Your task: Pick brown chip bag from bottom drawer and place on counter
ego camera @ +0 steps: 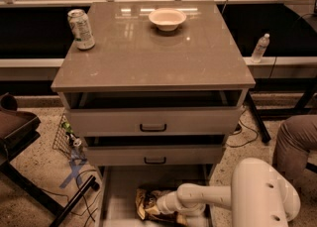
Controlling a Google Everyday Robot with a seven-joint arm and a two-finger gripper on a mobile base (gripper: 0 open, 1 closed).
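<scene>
No text legible; can (81, 28), brown chip bag (147, 204) print unreadable; jaws at bag, bottom drawer (118, 196).

We saw the gripper (159, 205) down in the bottom drawer (119, 196) at the brown chip bag (145, 200), but could not tell whether it touched the bag. The arm (208, 196) hid the bag's right part, and the lower edge cut off the drawer's front and the arm's white base.
</scene>
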